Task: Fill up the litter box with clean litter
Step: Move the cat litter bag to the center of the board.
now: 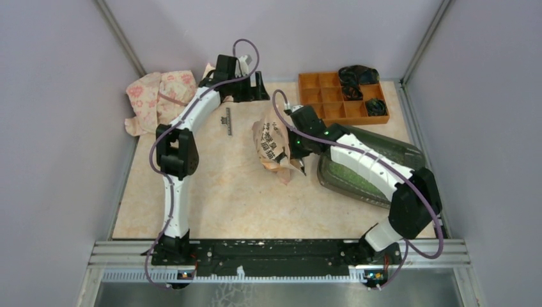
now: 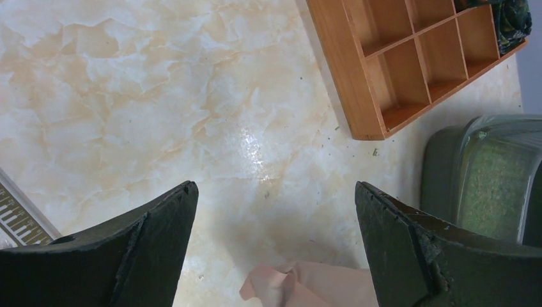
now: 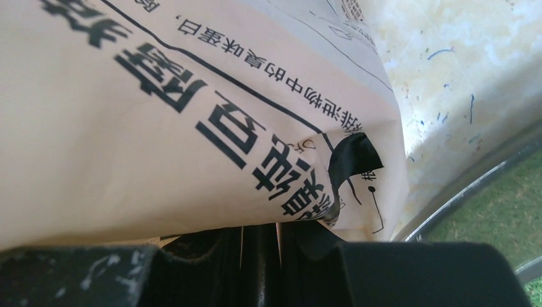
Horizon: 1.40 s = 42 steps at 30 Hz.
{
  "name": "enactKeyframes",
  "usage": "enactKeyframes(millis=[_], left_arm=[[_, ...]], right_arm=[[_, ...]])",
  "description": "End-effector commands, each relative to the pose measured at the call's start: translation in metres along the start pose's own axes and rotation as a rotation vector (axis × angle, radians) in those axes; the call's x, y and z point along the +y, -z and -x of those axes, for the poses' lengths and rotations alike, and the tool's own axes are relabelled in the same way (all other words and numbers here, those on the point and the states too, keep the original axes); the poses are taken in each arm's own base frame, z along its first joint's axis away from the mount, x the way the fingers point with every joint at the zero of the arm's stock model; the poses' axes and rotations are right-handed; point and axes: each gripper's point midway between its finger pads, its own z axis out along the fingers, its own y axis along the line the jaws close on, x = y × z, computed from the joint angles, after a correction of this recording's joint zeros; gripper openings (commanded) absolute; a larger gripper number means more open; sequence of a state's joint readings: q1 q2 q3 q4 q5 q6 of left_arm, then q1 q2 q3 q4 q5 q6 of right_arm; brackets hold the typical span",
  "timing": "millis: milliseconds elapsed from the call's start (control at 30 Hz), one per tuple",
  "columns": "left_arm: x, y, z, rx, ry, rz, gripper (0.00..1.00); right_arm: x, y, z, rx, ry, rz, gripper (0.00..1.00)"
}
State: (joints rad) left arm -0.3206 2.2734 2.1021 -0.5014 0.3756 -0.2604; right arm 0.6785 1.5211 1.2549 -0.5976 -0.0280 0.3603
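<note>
- right gripper (image 1: 297,160): jaws are narrowed onto a lower fold of the bag (image 1: 271,142).
- left gripper (image 2: 275,187): jaws are spread wide with nothing between them. It is held at the far side of the table (image 1: 217,192).
- bag: pink, black-printed and crumpled, it is held just left of the box (image 1: 391,146).
- box: it is set at the table's right, partly under the right arm.
- litter (image 1: 348,173): a green layer is seen inside the box.
- organiser (image 1: 332,97): it is placed behind the box.
- cloth (image 1: 160,93): it is bunched at the far left.
</note>
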Motion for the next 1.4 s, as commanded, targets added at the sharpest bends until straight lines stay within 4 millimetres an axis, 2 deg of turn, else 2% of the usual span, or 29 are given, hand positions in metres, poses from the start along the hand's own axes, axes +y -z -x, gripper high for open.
enactKeyframes(millis=[0, 67, 200, 300, 433, 567, 633, 767, 900, 967, 1067, 1133, 1233, 1300, 1367], left_arm=[[-0.021, 0.026, 0.011, -0.026, -0.033, -0.038, 0.98], [-0.03, 0.032, 0.009, -0.017, -0.035, -0.076, 0.97], [-0.071, 0.059, 0.0, -0.001, -0.089, -0.22, 0.99], [-0.095, 0.078, -0.022, 0.031, -0.137, -0.33, 0.99], [-0.115, 0.098, -0.055, 0.041, -0.129, -0.496, 0.99], [-0.125, 0.112, -0.086, 0.037, -0.111, -0.641, 0.99], [-0.122, 0.117, -0.1, 0.027, -0.093, -0.682, 0.99], [-0.129, 0.146, -0.112, -0.049, -0.086, -0.822, 0.99], [-0.131, 0.15, -0.119, -0.032, -0.088, -0.866, 0.99], [-0.127, 0.148, -0.118, -0.052, -0.089, -0.835, 0.99], [-0.112, 0.14, -0.105, -0.102, -0.07, -0.719, 0.99], [-0.101, 0.13, -0.09, -0.114, -0.065, -0.618, 0.98], [-0.094, 0.126, -0.063, -0.137, -0.069, -0.529, 0.98], [-0.093, 0.131, -0.041, -0.156, -0.071, -0.494, 0.98], [-0.098, 0.14, -0.029, -0.16, -0.078, -0.486, 0.98]], right_arm=[[0.025, 0.038, 0.04, -0.19, 0.022, 0.117, 0.0], [0.02, 0.036, 0.037, -0.187, 0.024, 0.098, 0.0], [0.017, 0.017, 0.028, -0.149, 0.058, 0.123, 0.0], [0.014, 0.001, 0.03, -0.138, 0.057, 0.161, 0.0], [0.014, -0.012, 0.038, -0.127, 0.047, 0.259, 0.0], [0.02, -0.012, 0.042, -0.114, 0.064, 0.368, 0.0], [0.022, -0.012, 0.041, -0.101, 0.071, 0.399, 0.0], [0.024, -0.014, 0.039, -0.086, 0.086, 0.44, 0.0], [0.025, -0.019, 0.038, -0.076, 0.088, 0.45, 0.0], [0.018, -0.021, 0.039, -0.084, 0.088, 0.406, 0.0], [0.01, -0.012, 0.04, -0.114, 0.1, 0.351, 0.0], [0.004, -0.004, 0.038, -0.152, 0.105, 0.317, 0.0], [-0.002, 0.004, 0.029, -0.197, 0.113, 0.281, 0.0], [0.002, 0.012, 0.022, -0.206, 0.116, 0.298, 0.0], [0.01, 0.021, 0.015, -0.192, 0.105, 0.344, 0.0]])
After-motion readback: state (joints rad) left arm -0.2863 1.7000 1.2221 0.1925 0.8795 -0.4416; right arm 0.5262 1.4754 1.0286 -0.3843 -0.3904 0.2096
